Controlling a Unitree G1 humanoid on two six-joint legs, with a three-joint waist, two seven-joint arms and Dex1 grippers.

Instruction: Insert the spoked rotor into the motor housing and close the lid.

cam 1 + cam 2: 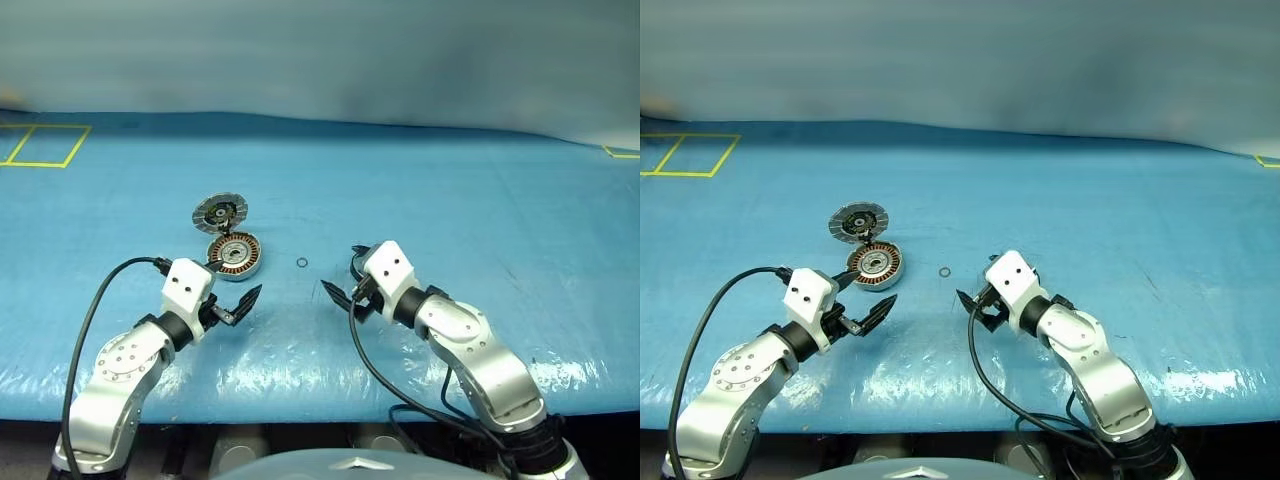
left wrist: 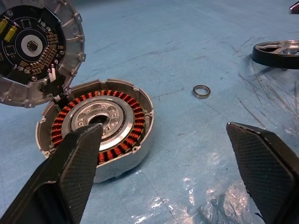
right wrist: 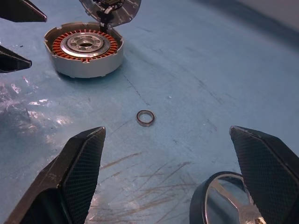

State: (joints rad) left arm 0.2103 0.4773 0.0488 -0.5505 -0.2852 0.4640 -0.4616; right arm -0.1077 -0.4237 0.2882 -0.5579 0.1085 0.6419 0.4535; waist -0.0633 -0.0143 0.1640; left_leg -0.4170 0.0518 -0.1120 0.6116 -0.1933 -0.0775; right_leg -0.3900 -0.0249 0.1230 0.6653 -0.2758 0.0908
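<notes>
Hovering with left gripper spread wide just beside motor housing; holding right gripper apart over spoked rotor; lid touching housing.

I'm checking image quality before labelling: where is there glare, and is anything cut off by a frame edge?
Left eye view: white glare along the wrinkled near edge of the blue table cover. Left wrist view: motor housing sharp, lid cropped at the frame edge. Right wrist view: small ring crisp, spoked rotor cut off at the frame edge.
</notes>
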